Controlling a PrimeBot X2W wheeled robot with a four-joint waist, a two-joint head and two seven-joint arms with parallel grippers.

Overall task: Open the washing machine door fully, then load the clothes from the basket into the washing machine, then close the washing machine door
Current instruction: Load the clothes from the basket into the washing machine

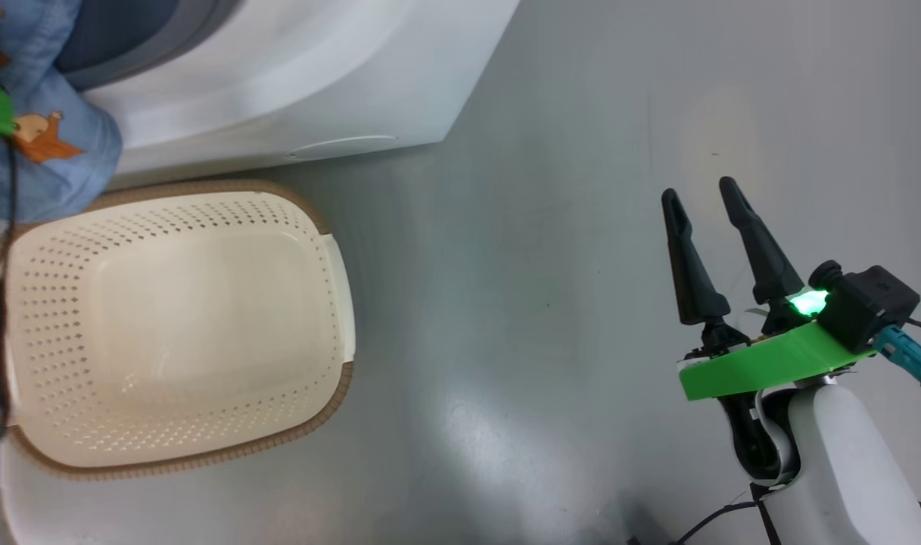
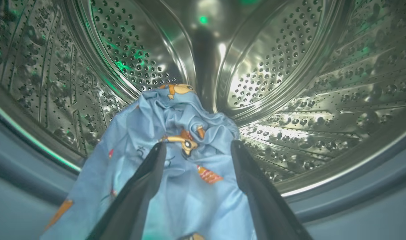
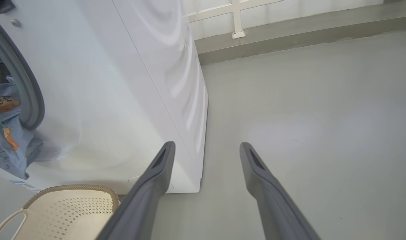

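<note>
Where the left wrist view looks into the washer's steel drum [image 2: 273, 60], the left gripper [image 2: 198, 145] has its two dark fingers spread wide, released, with the clothes [image 2: 176, 110] lying between and beneath them. The blue cartoon-print fabric is bunched up past the drum's front lip and runs back toward the camera over the grey gasket [image 2: 356, 200]. It seems to brush the inner faces of both fingers, though the wide-angle view is too poor to be sure. Nothing is pinched between them.

In the head view a fold of the clothes [image 1: 59, 151] hangs out of the opening at the upper left, down the white front of the washer [image 1: 278, 83] and over the far left corner of the basket [image 1: 203, 188]. The basket stands on the grey floor [image 1: 543, 227] just in front of the washer, its smooth bottom in plain sight.

The right gripper [image 1: 698, 189] is well apart from all this, at the lower right over bare floor, fingers parted and holding nothing. Its own view shows the fingers [image 3: 162, 166] apart, pointing past the washer's [image 3: 106, 83] corner, with the clothes [image 3: 9, 133] draped from the opening at the left edge and the basket's [image 3: 72, 188] rim below.
</note>
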